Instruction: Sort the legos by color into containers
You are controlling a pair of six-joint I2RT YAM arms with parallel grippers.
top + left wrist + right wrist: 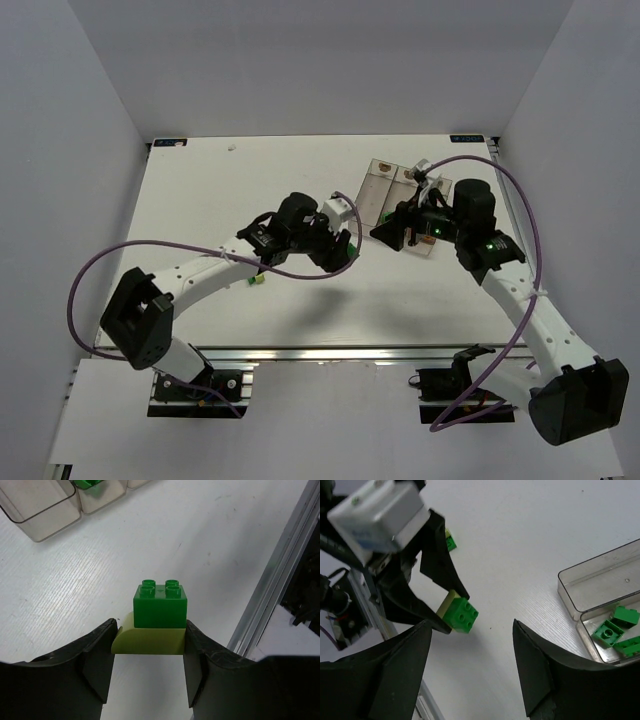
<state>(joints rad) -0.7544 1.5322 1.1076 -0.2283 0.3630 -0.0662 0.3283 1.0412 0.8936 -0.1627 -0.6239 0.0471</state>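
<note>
White table [200, 190], bearing all items. Left arm [200, 275] and right arm [520, 290], white with black joints, both reaching toward the table's middle. Containers [395, 190], a clear row of joined bins on the far right part of the table, just beyond the right gripper [395, 228]. Right gripper: released, black fingers [395, 670] spread wide, hanging above bare table beside the end bin. Left gripper [150, 647]: clenched on a yellow-green lego [145, 639], one finger against each side. Dark green lego [160, 605], four studs, stuck to the yellow-green lego and jutting out past the fingertips; the pair is well above the table between the two grippers, near the containers but outside them; not touching the table. Three green legos [607, 632], lying loose in the second bin from the near end. Loose lego [256, 281], green and yellow-green, on the table beside the left arm.
</note>
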